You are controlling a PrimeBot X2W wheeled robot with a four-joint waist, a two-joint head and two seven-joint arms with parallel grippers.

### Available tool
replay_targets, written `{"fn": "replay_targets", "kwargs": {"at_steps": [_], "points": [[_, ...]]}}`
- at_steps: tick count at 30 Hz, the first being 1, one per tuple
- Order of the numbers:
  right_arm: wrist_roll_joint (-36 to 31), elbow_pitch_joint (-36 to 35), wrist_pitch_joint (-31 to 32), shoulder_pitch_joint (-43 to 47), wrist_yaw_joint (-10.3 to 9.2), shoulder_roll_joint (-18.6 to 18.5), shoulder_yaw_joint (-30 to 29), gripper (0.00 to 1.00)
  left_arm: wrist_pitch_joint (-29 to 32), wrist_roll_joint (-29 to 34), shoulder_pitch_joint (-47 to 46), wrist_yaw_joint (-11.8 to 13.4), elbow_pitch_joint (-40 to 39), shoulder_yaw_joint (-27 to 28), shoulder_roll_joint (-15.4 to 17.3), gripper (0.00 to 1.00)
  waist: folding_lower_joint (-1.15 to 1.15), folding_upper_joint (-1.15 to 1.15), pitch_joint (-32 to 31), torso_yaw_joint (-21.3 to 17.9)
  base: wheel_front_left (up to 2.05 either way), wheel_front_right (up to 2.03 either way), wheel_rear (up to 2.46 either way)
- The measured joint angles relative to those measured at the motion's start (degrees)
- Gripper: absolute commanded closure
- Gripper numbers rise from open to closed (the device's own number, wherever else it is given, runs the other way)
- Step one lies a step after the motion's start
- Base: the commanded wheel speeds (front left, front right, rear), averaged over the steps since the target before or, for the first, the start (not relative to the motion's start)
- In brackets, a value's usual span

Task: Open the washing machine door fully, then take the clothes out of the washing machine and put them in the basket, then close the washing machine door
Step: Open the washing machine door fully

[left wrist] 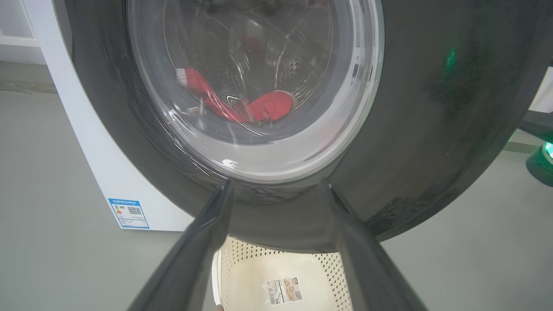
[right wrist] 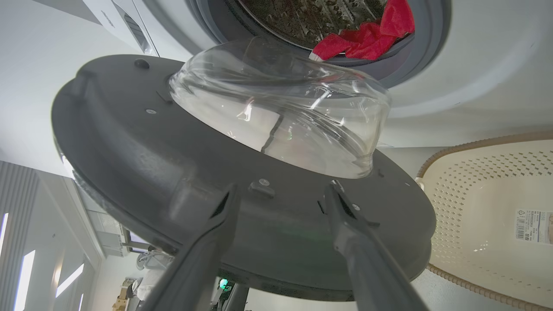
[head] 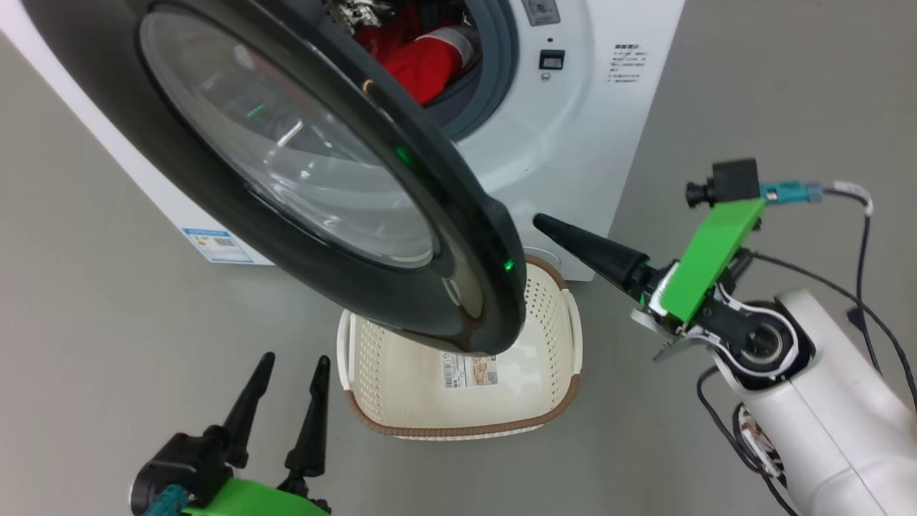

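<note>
Your left pincer (head: 296,358) is spread open and holds nothing. The washing machine door (head: 286,143), partly swung out, hangs just beyond its fingertips, with the basket (head: 458,430) ahead and under the door. The red clothes (head: 423,64) lie inside the washing machine (head: 573,143). Your right pincer (right wrist: 283,186), also spread, points at the door's inner face; the basket is on its right.

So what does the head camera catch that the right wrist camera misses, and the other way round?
Head view adds the washing machine door's outer face, the blue label and the open left tool. Right wrist view adds the door's inner face with its glass bowl, beyond the open right tool. Both share the red clothes in the drum and the basket.
</note>
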Motion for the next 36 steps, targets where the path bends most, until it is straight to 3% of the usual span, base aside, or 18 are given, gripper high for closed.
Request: {"fn": "replay_targets", "kwargs": {"at_steps": [19, 36], "points": [[-3.86, -1.34, -13.93, 16.69, 0.00, -4.63, -1.76, 0.00, 0.00, 1.01, 2.50, -0.01, 0.26, 3.64, 0.01, 0.00, 0.00, 0.00, -2.66, -3.18, 0.00, 0.00, 0.00], [-16.92, 0.98, -38.27, 21.42, 0.00, -9.90, 6.94, 0.00, 0.00, 1.49, 3.28, -0.01, 0.32, 4.43, 0.01, 0.00, 0.00, 0.00, -2.95, -4.74, 0.00, 0.00, 0.00]]}}
